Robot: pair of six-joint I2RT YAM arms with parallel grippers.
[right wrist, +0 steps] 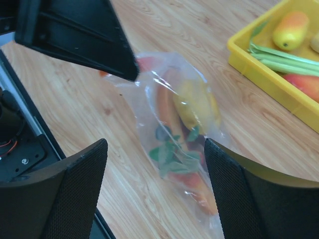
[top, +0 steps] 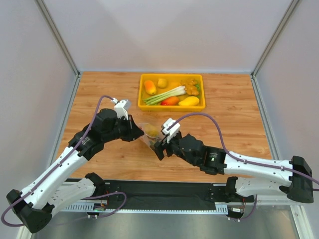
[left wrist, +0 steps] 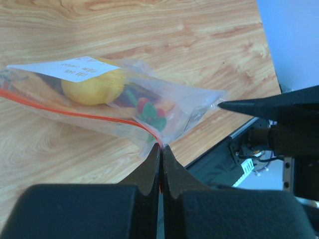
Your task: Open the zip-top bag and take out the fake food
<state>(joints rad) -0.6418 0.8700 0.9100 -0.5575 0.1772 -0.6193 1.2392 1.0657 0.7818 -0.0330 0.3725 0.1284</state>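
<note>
The clear zip-top bag (top: pixel 149 132) is held up above the wooden table, just in front of the yellow tray. My left gripper (left wrist: pixel 161 147) is shut on the corner of the bag at the end of its red-orange zip strip (left wrist: pixel 75 110). Inside the bag I see a yellow fruit (left wrist: pixel 94 87) and red and green bits (left wrist: pixel 149 109). A white label (left wrist: pixel 79 68) is on the bag. My right gripper (right wrist: pixel 155 143) is open, its jaws on either side of the bag's lower end (right wrist: pixel 179 149) and apart from it. The slider tab is not visible.
A yellow tray (top: pixel 172 107) at the back centre holds a green-and-white leek (top: pixel 164 94), a yellow mango-like piece (top: pixel 189 101) and other toy food. Its corner shows in the right wrist view (right wrist: pixel 259 69). The black base rail (top: pixel 164 191) runs along the near edge.
</note>
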